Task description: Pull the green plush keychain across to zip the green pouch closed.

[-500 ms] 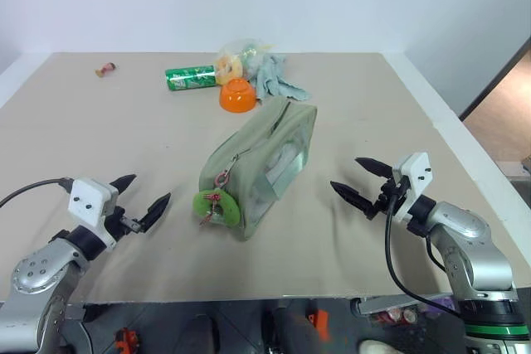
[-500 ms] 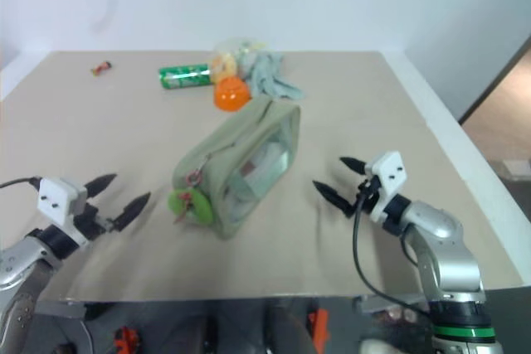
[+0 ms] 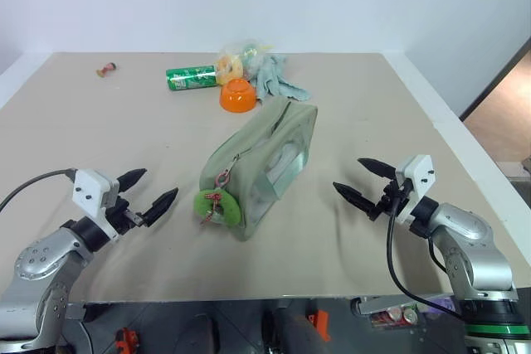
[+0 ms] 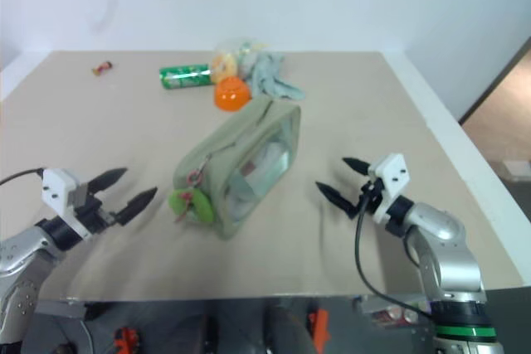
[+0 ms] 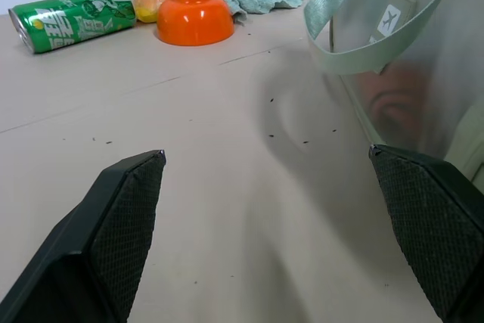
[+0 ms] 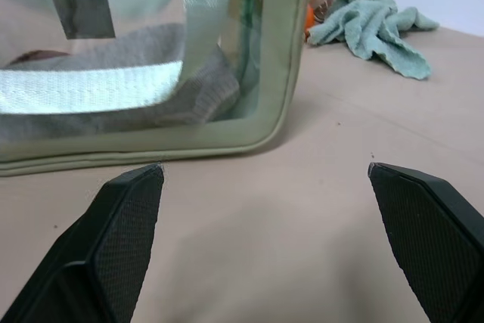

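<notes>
Two grippers, both spread wide, nothing in either. Table [image 3: 99,138] is a beige sheet with all the items on it. Pouch [image 3: 264,163] sits mid-table, lying diagonally: near end toward the left arm, far end toward the clutter at the back. Clear side window faces the right gripper; strap and some pale contents show through it in the right wrist view. Zipper line runs along the top. Can't tell from here how far it's zipped.

Left gripper [image 3: 151,196] is on the table's near left, fingers apart, tips pointing toward the pouch's near end, apart from it. Right gripper [image 3: 364,183] is on the near right, fingers apart, tips pointing at the pouch's window side, clear gap between them.

Cloth [image 3: 278,80] is bunched at the back, just right of the bowl. Can [image 3: 191,78] lies on its side at the back, left of the bowl. Clear bag with yellow stuff [image 3: 235,60] is between can and cloth, behind the bowl. Bowl [image 3: 237,94] is orange, upside down, just beyond the pouch's far end, not touching it.

Keychain [image 3: 217,207] hangs at the pouch's near end, resting against the end wall, reddish clasp above it at the zipper. Neither gripper touches it.

Small reddish object [image 3: 105,69] far back left, too small to identify.
</notes>
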### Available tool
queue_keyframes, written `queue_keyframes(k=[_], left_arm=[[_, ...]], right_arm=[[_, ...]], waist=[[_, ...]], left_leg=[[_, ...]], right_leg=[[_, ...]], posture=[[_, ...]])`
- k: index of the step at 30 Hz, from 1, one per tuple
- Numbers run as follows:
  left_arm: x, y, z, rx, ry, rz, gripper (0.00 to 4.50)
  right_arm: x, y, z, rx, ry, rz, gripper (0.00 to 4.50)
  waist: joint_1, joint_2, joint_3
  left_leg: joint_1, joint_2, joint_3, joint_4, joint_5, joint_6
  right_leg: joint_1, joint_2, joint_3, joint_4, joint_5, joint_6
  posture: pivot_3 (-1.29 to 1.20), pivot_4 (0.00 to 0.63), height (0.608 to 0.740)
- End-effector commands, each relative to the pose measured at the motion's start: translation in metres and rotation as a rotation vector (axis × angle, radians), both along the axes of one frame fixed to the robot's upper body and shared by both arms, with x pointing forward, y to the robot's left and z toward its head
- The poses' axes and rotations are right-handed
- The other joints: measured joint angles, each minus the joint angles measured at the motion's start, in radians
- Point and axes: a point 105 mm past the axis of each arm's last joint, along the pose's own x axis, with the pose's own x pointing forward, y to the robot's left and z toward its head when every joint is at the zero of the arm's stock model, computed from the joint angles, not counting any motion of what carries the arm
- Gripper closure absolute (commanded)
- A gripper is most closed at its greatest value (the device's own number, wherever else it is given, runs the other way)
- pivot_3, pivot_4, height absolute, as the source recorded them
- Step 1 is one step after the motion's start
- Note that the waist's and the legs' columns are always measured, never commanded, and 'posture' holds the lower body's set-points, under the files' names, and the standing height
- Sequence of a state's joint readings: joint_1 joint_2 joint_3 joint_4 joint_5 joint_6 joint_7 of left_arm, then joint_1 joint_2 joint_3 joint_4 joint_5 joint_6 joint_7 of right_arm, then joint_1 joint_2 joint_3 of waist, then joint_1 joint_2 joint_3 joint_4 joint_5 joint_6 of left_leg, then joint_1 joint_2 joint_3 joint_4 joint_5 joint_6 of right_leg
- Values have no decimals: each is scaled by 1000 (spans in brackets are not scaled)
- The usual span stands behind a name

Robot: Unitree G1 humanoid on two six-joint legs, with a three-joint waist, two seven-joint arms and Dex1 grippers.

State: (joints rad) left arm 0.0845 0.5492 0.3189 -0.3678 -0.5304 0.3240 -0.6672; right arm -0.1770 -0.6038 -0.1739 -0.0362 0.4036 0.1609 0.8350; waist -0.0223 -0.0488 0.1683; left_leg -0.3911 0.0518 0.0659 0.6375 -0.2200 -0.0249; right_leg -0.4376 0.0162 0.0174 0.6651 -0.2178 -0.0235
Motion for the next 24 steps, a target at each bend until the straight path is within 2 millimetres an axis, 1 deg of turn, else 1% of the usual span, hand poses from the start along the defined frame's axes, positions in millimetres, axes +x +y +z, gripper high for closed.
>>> queue_keyframes(k=[1,3,5,8,9,13,15,19,21,24], left_arm=[[-2,0,17,10,-65,-17,29],[-6,-3,28,-13,-97,-43,29],[-11,-6,34,-42,-105,-68,29],[-30,-19,37,-25,-75,-174,29],[-37,-22,39,-14,-63,-210,29],[-47,-27,43,20,-33,-279,29],[-50,-28,46,27,-29,-298,29],[-56,-33,52,25,-24,-324,29],[-57,-34,52,30,-22,-323,29],[-55,-33,54,41,-40,-298,29]], right_arm=[[3,-5,18,-28,-69,17,0],[6,-7,23,-40,-75,38,0],[10,-8,29,-44,-82,56,0],[23,-1,51,-58,-111,147,0],[30,3,62,-71,-128,188,0],[53,18,94,-126,-179,312,0],[62,27,104,-168,-200,372,0],[73,54,115,-272,-232,509,0],[76,65,115,-322,-241,563,0],[80,77,112,-373,-260,603,0]], waist=[[0,0,0],[-1,0,0],[-1,0,0],[-10,0,0],[-12,1,1],[-20,2,2],[-21,2,2],[-23,1,2],[-23,2,2],[-23,2,2]], left_leg=[[0,0,0,0,0,0],[0,0,0,0,0,0],[0,0,0,0,0,0],[0,0,1,0,0,0],[0,0,2,0,0,0],[1,-1,1,0,1,1],[1,0,0,0,1,1],[1,2,0,-1,1,1],[0,3,0,-2,0,1],[-1,5,0,-2,0,1]], right_leg=[[0,0,0,0,0,0],[0,0,0,0,0,0],[0,0,0,0,0,0],[0,1,1,0,0,-1],[0,1,2,0,1,-1],[0,2,1,0,2,-2],[0,4,0,0,2,-3],[-1,5,-1,0,0,-6],[-2,5,0,0,0,-6],[-2,5,0,0,0,-7]], posture=[[0,150,740],[0,150,740],[0,150,740],[0,150,740],[0,150,740],[0,150,740],[0,150,740],[0,150,740],[0,150,740],[0,150,740]])
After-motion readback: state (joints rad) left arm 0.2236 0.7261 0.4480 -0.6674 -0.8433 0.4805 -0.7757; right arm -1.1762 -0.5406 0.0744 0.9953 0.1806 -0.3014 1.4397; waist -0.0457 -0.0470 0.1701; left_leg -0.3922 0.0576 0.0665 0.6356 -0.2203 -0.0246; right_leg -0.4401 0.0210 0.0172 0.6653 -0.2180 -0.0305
